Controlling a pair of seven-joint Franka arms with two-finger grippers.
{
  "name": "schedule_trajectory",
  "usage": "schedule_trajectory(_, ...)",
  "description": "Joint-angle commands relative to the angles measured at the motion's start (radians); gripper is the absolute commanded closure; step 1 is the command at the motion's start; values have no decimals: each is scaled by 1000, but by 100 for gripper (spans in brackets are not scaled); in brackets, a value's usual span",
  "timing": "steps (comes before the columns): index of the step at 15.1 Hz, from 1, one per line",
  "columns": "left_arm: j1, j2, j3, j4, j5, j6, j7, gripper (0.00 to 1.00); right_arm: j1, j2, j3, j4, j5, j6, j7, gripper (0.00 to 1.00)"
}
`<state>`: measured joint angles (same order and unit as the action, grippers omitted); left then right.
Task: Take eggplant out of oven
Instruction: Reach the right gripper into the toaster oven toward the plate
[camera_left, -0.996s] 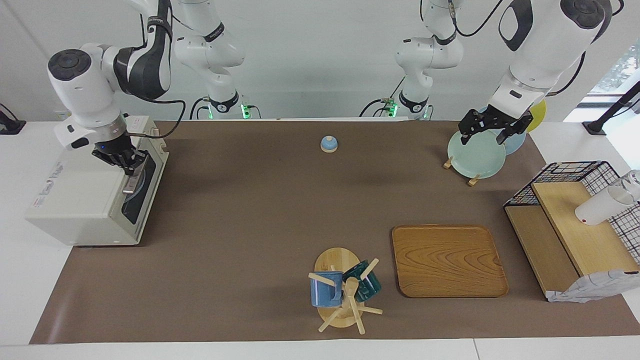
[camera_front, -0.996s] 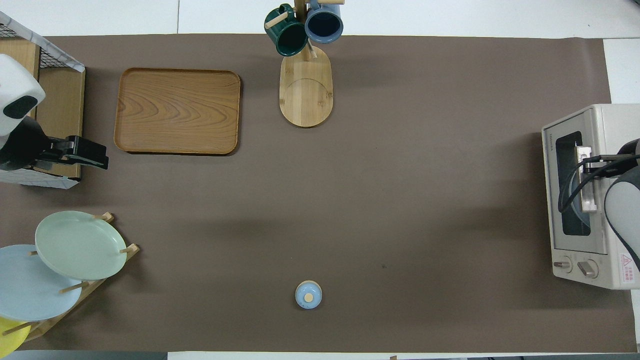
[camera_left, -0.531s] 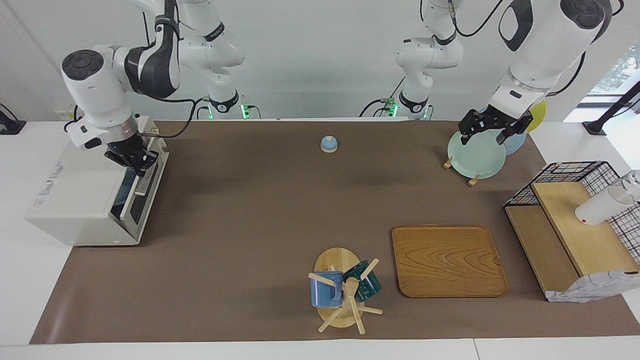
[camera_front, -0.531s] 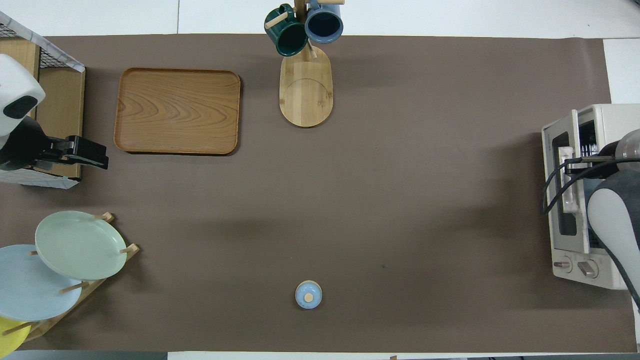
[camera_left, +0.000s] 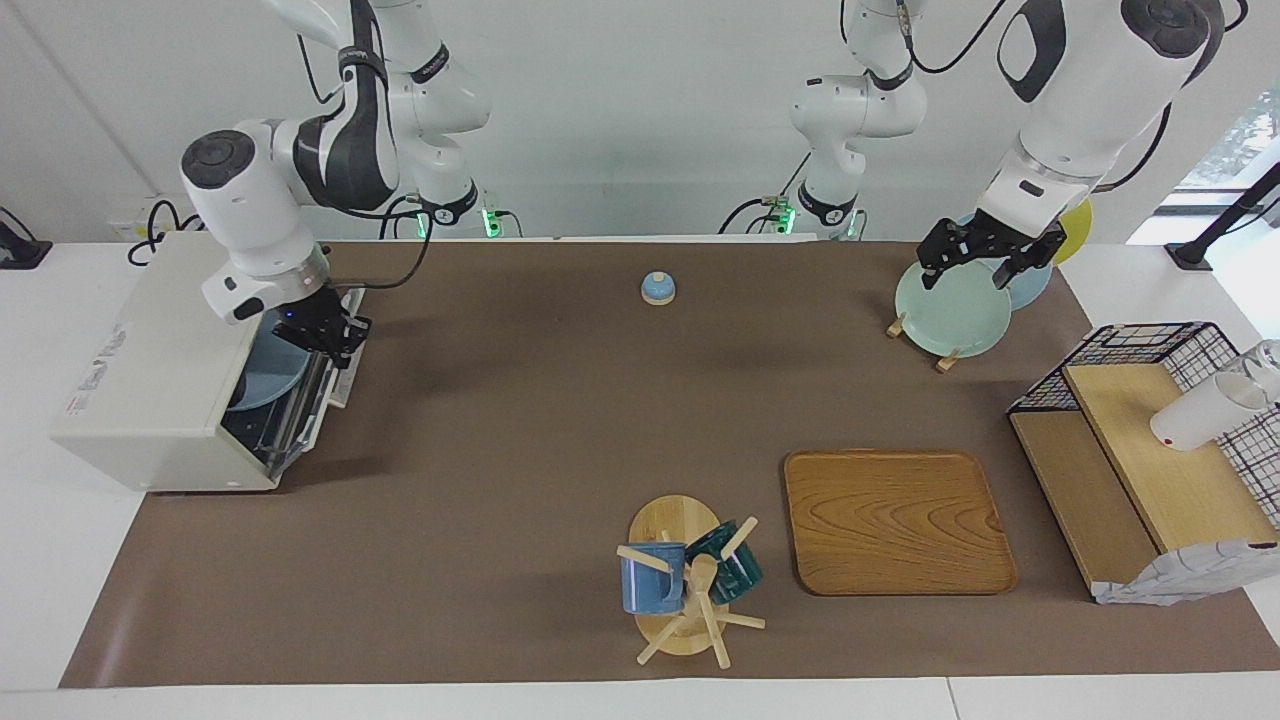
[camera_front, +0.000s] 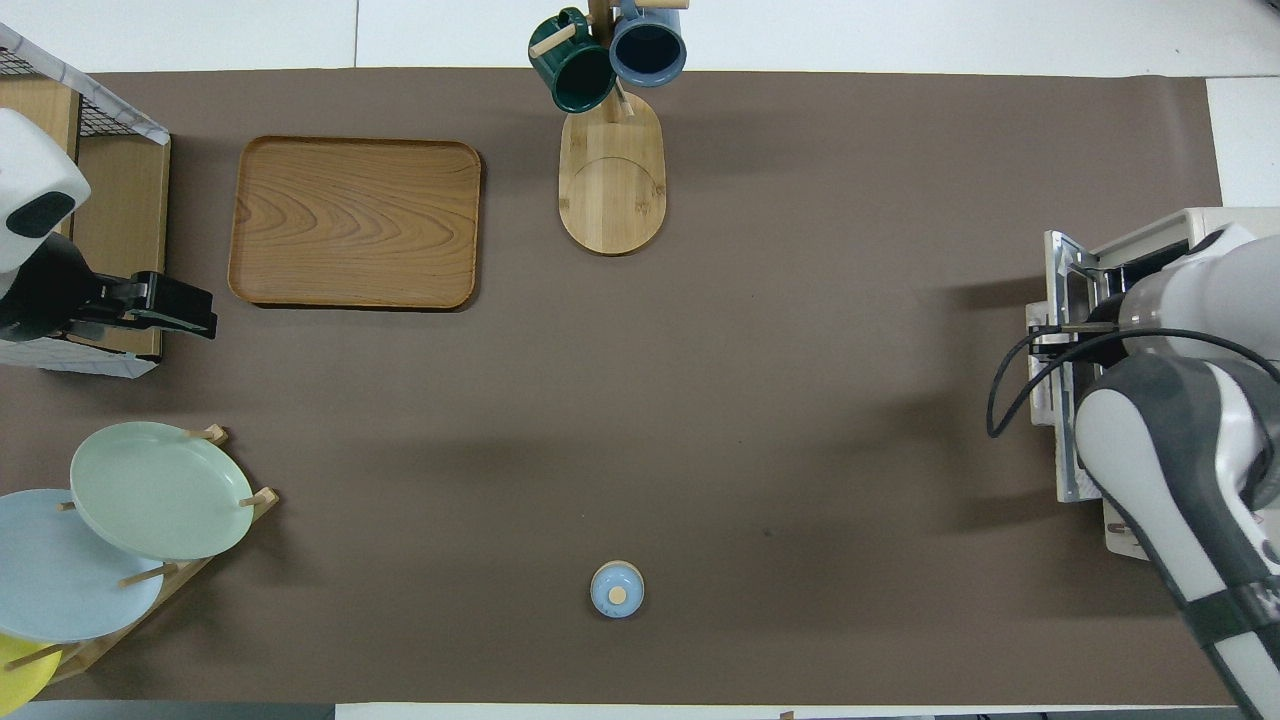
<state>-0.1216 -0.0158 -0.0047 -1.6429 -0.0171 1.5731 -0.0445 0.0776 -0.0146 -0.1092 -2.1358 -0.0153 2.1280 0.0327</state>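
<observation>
The cream-white oven (camera_left: 150, 380) stands at the right arm's end of the table. Its door (camera_left: 315, 395) is swung well down and open. My right gripper (camera_left: 338, 338) is shut on the bar handle at the door's top edge. A pale blue plate (camera_left: 262, 375) shows inside the oven. The eggplant is hidden. In the overhead view the right arm covers most of the oven (camera_front: 1200, 235), and only the door's frame (camera_front: 1060, 400) shows. My left gripper (camera_left: 985, 258) hangs open in the air near the plate rack, holding nothing.
A plate rack (camera_left: 950, 312) with green, blue and yellow plates and a wire basket shelf (camera_left: 1150, 440) with a white cup (camera_left: 1200, 412) stand at the left arm's end. A wooden tray (camera_left: 897, 520), a mug tree (camera_left: 690, 580) and a small blue knobbed lid (camera_left: 657, 288) sit mid-table.
My right gripper has pulled the oven door from shut to well open, moving out toward the table's middle with the handle. The left arm has not moved.
</observation>
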Motion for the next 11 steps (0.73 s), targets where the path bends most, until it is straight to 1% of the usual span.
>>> schedule_trajectory(1, -6, -6, 6, -9, 23, 10, 2, 0, -9, 74, -17, -44, -23, 173, 18, 100)
schedule_trajectory(3, -6, -6, 6, -9, 23, 10, 2, 0, -7, 78, -17, -68, -23, 200, 30, 100)
schedule_trajectory(7, -7, -6, 3, -9, 23, 8, -2, 0, -7, 105, -17, -73, -18, 221, 52, 100)
schedule_trajectory(9, -10, -6, 3, -9, 23, 12, -3, 0, 22, 126, -17, -76, -3, 251, 72, 100)
schedule_trajectory(11, -10, -6, 3, -9, 23, 5, -3, 0, 27, 136, -15, -84, -2, 271, 93, 100)
